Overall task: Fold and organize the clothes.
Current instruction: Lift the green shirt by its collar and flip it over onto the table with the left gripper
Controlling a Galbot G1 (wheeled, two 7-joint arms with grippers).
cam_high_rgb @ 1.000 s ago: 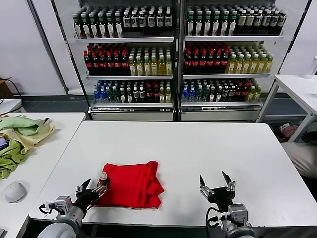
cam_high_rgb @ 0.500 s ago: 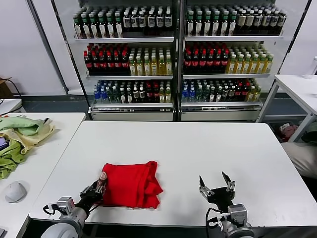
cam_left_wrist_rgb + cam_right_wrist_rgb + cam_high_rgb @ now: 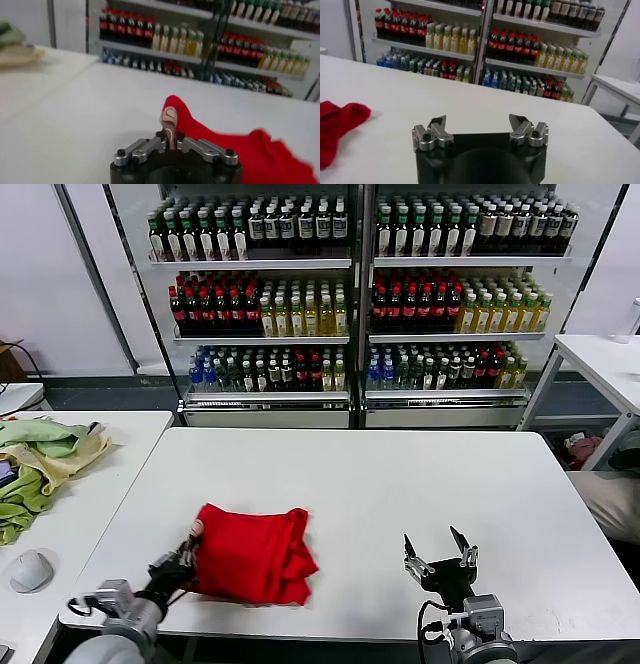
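Note:
The red T-shirt (image 3: 250, 552) lies folded in a thick bundle on the white table (image 3: 400, 484), near its front left. My left gripper (image 3: 185, 561) is shut on the shirt's left edge, where a bit of brown print shows. In the left wrist view the jaws (image 3: 170, 136) pinch that brown-printed fold, and the red shirt (image 3: 225, 145) spreads beyond them. My right gripper (image 3: 440, 558) is open and empty over the table's front, well to the right of the shirt. It shows open in the right wrist view (image 3: 479, 131), with the shirt's edge (image 3: 337, 125) far off.
A side table on the left holds a heap of pale green and yellow cloths (image 3: 40, 459) and a grey mouse (image 3: 32, 569). Drink coolers full of bottles (image 3: 350, 294) stand behind the table. Another white table (image 3: 605, 364) is at the right.
My left gripper has closed on the shirt's left edge and pulled back toward the front left, dragging the bundle a little that way. The right gripper has not moved.

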